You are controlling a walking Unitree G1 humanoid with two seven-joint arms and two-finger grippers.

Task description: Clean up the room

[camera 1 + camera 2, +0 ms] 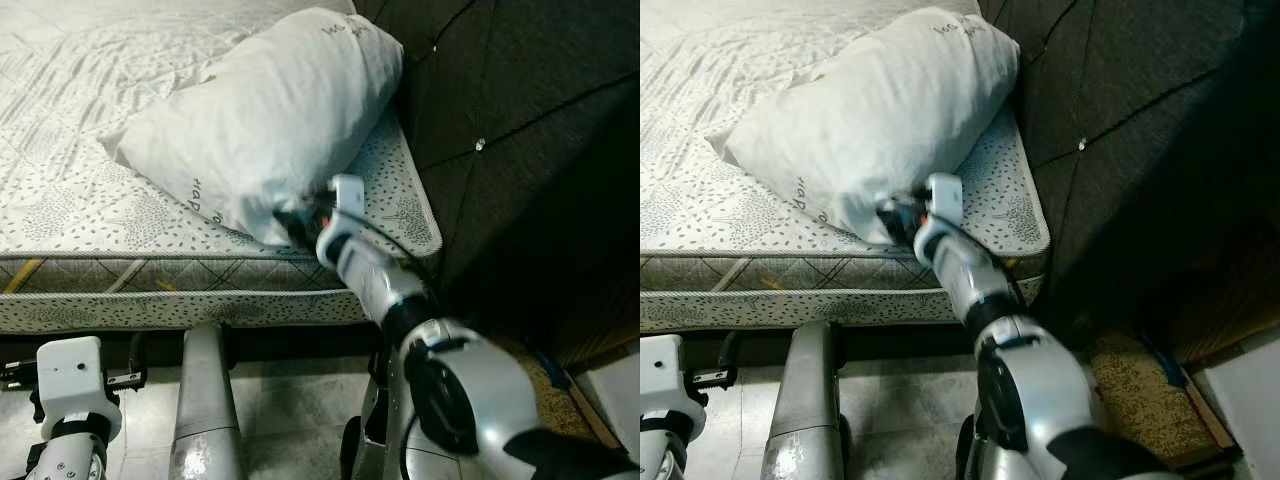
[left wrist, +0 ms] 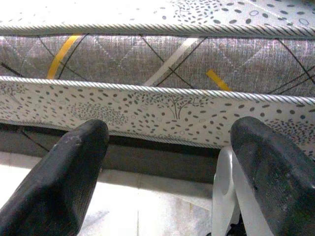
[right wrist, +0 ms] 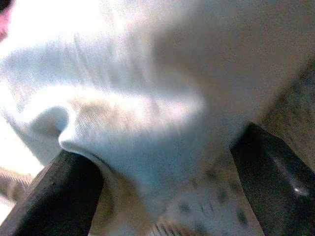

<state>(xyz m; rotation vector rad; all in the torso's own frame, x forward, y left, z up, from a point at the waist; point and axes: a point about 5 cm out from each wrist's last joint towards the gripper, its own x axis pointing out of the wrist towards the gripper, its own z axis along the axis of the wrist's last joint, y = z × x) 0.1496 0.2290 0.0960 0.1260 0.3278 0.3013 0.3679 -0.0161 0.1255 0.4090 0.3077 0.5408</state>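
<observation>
A white pillow [image 1: 270, 110] lies askew on the patterned mattress [image 1: 60, 200], its far end against the dark headboard [image 1: 520, 150]. My right gripper [image 1: 290, 222] reaches to the pillow's near corner at the mattress edge. In the right wrist view its black fingers [image 3: 69, 191] stand apart, open, with the pillow's white fabric [image 3: 147, 98] bulging between them. My left gripper [image 2: 167, 132] hangs low beside the bed, open and holding nothing, facing the mattress side [image 2: 157, 59].
The tufted headboard rises at the bed's right end. Pale tiled floor [image 1: 290, 400] runs along the bed's near side. A brown speckled mat [image 1: 1140, 390] and a white object [image 1: 620, 390] lie on the floor at the right.
</observation>
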